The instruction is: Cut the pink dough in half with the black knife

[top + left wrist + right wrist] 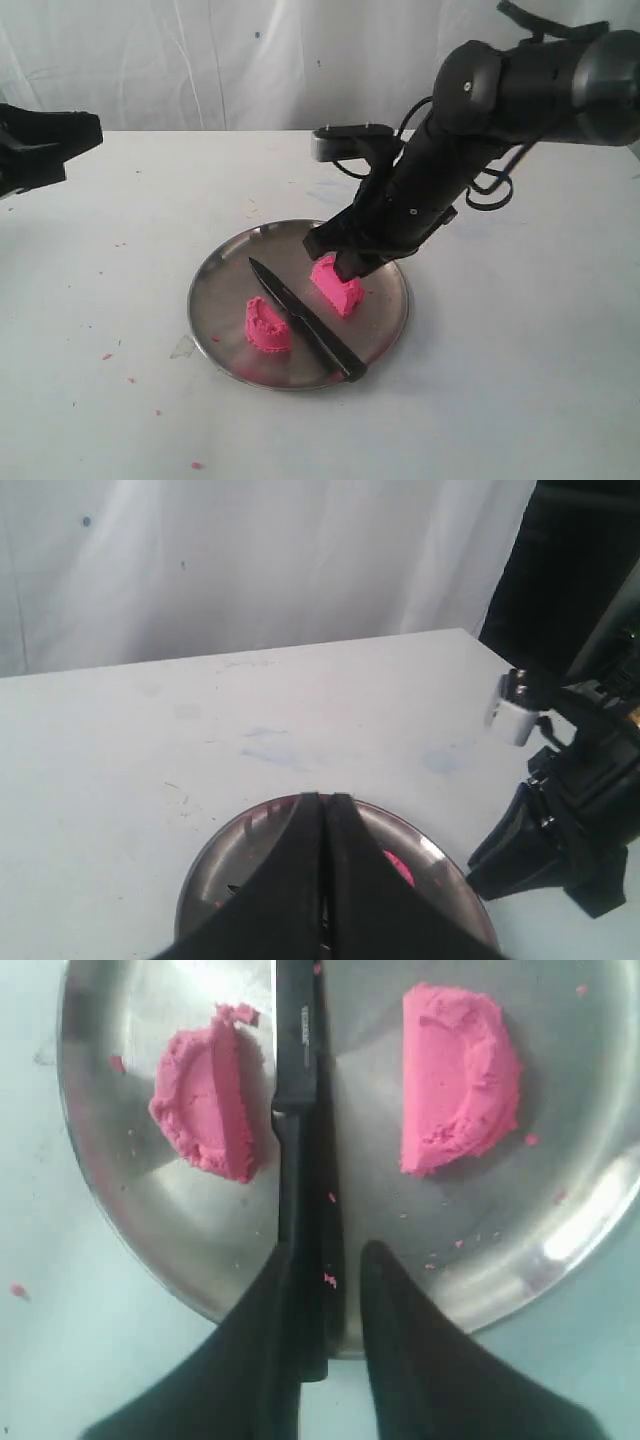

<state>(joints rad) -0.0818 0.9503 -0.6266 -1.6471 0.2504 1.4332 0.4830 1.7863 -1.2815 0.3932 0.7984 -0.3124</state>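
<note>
The pink dough lies in two half-round pieces on a steel plate (225, 280), one half (268, 327) to the left and the other (337, 283) to the right. Flat between them lies the black knife (300, 315), its handle end just over the plate's near rim. My right gripper (340, 265) hangs above the plate by the right half. In the right wrist view both halves (205, 1100) (455, 1080) flank the knife (297, 1110), and the right gripper (330, 1260) shows a narrow gap, open and holding nothing. My left gripper (80, 135) (325, 798) is shut and empty, off to the far left.
Tiny pink crumbs (106, 356) dot the white table (520, 380) left of and in front of the plate. A white curtain (200, 60) hangs behind the table. The right arm (520, 90) reaches in from the upper right.
</note>
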